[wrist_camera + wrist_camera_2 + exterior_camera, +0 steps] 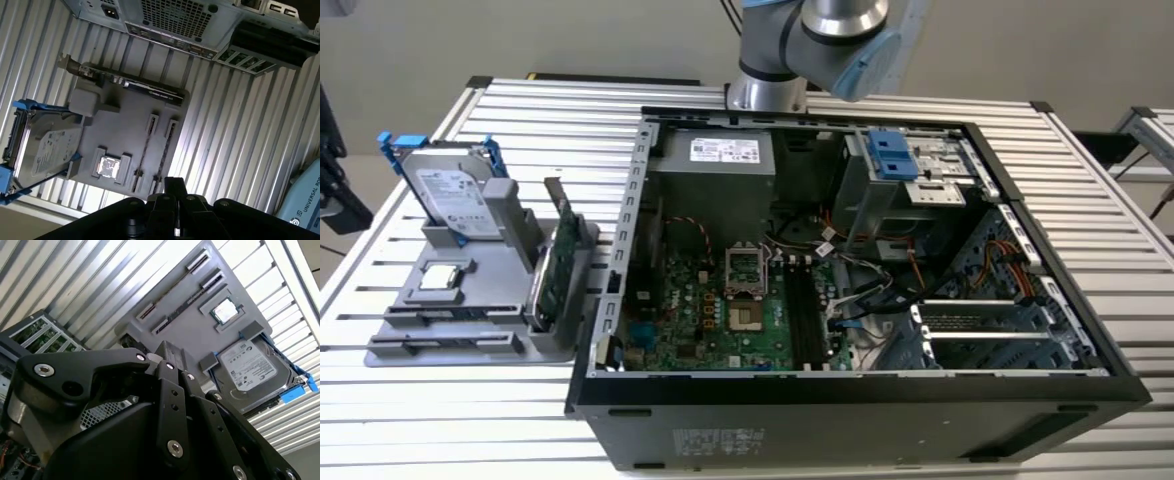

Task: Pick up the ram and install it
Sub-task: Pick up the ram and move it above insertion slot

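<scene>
Gripper point(174, 186) closed and empty, well apart from gray tray point(125, 127), exterior view shows motherboard point(707, 310) in open case point(854, 425).

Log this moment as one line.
gripper: clear of gray tray | ram: standing in tray slot, untouched | PC case: open

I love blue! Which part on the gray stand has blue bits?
The silver hard drive, standing upright with blue rails along its edges. The green card and the small square chip beside it show no blue.
</scene>
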